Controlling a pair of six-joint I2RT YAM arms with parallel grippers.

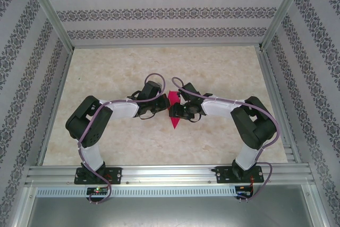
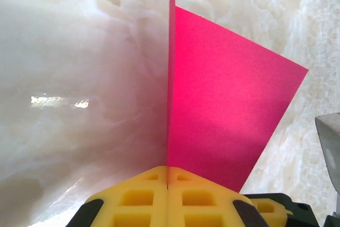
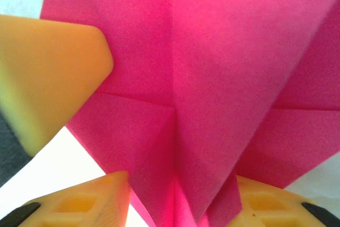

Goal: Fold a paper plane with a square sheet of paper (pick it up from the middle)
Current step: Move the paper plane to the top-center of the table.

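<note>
The magenta-pink paper plane (image 1: 173,122) hangs between my two grippers over the middle of the table, its point toward the near edge. My left gripper (image 1: 161,108) is shut on the paper's thin edge. In the left wrist view its yellow pads (image 2: 168,169) meet on the upright fold, and a flat wing (image 2: 223,110) spreads to the right. In the right wrist view the plane (image 3: 212,78) shows a centre crease and layered flaps. My right gripper (image 3: 178,203) stands open, a pad on each side of the lower folds. A left-gripper pad (image 3: 48,73) presses the paper at upper left.
The pale marbled tabletop (image 1: 106,73) lies under both arms. Aluminium frame rails (image 1: 159,174) run along the near edge and up the sides, with patterned walls behind. Part of a grey body (image 2: 330,152) shows at the right edge of the left wrist view.
</note>
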